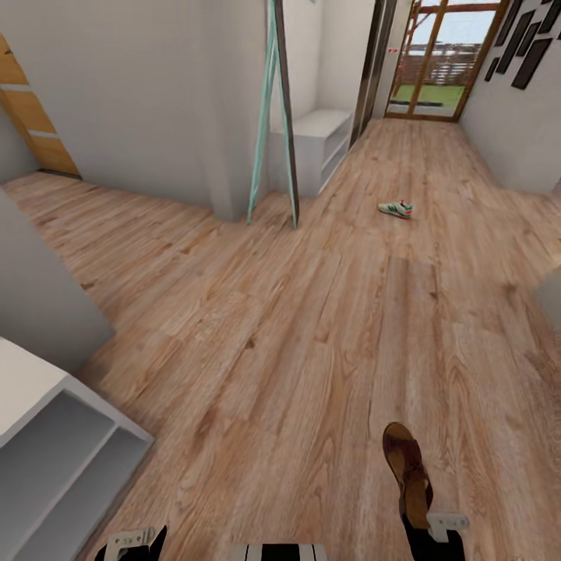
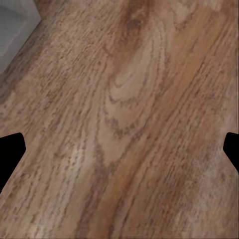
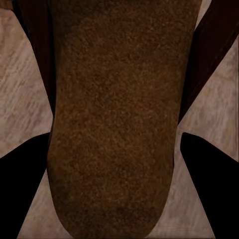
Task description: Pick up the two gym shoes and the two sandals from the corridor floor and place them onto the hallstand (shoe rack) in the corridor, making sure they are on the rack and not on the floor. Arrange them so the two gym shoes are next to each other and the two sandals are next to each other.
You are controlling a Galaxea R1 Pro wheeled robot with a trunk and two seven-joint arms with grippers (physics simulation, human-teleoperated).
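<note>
Head view puts both arms low at the frame's bottom edge, and the right end effector [image 1: 421, 526] is clamped on a dark brown sandal [image 1: 407, 471] that sticks forward above the corridor floor [image 1: 312, 327]. Right wrist view confirms it: the sandal's sole [image 3: 114, 124] sits between the dark fingers [image 3: 25, 189]. Left end effector [image 2: 119, 149] hangs spread wide over bare planks, gripping nothing. One gym shoe [image 1: 396, 209] lies far down the corridor, near a pale low shelf unit [image 1: 315, 148] and well short of the wood-framed glass door [image 1: 444, 62].
</note>
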